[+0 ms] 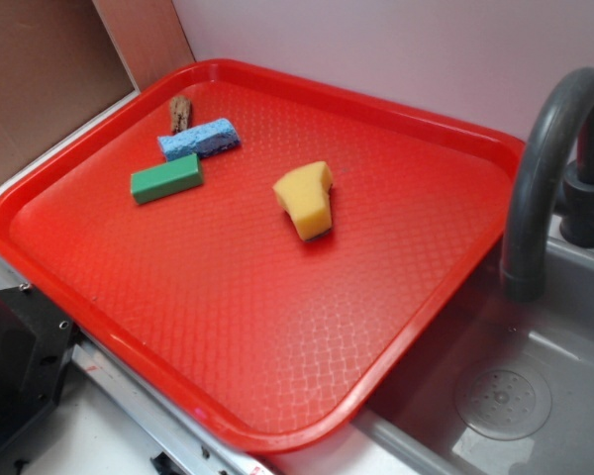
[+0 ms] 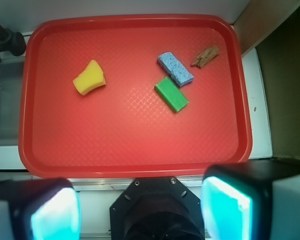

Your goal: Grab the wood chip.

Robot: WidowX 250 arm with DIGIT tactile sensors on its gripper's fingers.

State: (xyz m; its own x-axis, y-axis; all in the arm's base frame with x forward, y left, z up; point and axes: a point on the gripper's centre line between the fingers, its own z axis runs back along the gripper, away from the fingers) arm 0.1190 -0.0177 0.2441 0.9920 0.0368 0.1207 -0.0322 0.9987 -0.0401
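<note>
One wood chip, small, brown and rough-fibred, lies far ahead and right of my open gripper.
I see it near the red tray's far-right corner rim, just beside the blue sponge; bare tray floor stretches ahead of the jaws.

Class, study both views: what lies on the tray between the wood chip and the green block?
The blue sponge lies between the wood chip and the green block. The wrist view shows it best; the exterior view agrees, with the sponge close beside the chip.
</note>
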